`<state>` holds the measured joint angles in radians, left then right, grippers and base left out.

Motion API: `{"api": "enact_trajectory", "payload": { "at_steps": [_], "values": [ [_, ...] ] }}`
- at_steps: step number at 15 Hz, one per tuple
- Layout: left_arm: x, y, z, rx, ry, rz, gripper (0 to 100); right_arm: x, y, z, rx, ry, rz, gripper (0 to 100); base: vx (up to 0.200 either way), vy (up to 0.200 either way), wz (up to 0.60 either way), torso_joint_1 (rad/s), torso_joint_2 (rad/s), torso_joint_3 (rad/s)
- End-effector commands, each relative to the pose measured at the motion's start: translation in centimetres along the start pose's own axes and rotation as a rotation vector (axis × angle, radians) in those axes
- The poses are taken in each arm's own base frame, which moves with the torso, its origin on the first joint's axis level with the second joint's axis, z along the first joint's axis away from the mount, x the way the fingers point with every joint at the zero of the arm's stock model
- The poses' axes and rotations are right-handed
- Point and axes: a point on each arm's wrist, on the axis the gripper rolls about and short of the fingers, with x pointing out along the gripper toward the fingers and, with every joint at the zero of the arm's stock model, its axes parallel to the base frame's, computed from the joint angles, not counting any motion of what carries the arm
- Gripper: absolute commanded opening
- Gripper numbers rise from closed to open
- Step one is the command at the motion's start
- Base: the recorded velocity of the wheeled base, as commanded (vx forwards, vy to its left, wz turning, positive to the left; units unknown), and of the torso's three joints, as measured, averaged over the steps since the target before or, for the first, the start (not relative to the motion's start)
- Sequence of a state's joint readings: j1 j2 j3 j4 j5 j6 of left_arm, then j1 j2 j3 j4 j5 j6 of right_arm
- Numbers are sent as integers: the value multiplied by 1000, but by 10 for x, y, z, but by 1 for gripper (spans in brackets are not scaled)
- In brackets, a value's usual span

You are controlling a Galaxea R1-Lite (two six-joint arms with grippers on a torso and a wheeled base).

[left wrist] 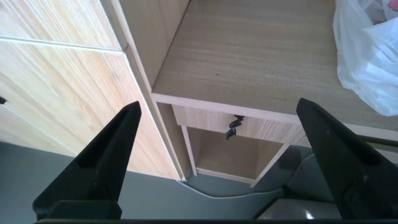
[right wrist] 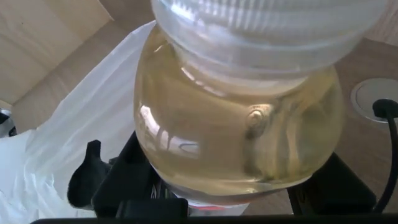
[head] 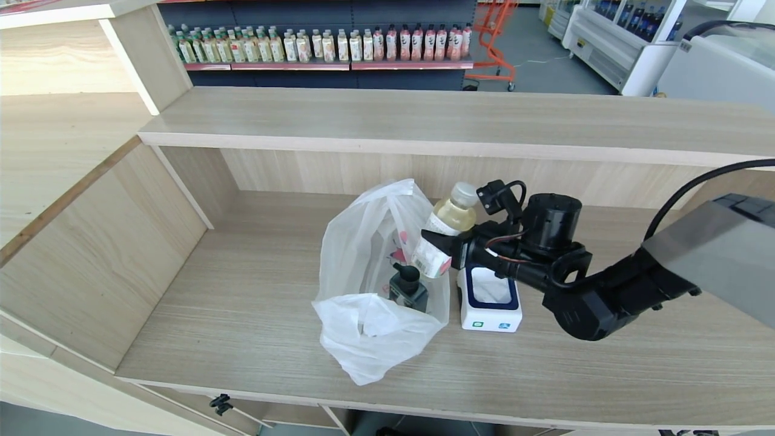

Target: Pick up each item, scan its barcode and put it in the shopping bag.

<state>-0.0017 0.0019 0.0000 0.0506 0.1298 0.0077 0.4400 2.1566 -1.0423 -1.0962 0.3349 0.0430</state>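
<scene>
Item: drink bottle (head: 451, 219), tilted, just beside the bag (head: 357, 327).
My right hand (head: 447, 243) is clamping it above the desk (head: 242, 290); my left hand (left wrist: 217, 109) is hanging spread apart.

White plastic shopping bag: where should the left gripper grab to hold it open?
On the white plastic shopping bag, probably the raised rear rim, from the robot's left: it stands upright, and the right gripper holding the clear yellow-filled bottle crowds the right.

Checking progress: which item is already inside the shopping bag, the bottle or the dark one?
The dark black-topped item lies inside the bag; the yellowish bottle is held by the right gripper.
</scene>
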Motion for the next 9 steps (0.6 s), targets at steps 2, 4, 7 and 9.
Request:
{"api": "enact_trajectory", "payload": {
  "at_steps": [2,4,7,9],
  "values": [
    [0,0,0,0,0,1,100,21,-6,-21,-39,12,10,0,0,0,0,0,0,0],
    [0,0,0,0,0,1,100,34,-7,-24,-55,-8,18,0,0,0,0,0,0,0],
    [0,0,0,0,0,1,100,50,-2,-25,-68,-40,40,0,0,0,0,0,0,0],
    [0,0,0,0,0,1,100,54,-3,-30,-84,-37,41,0,0,0,0,0,0,0]
  ]
}}
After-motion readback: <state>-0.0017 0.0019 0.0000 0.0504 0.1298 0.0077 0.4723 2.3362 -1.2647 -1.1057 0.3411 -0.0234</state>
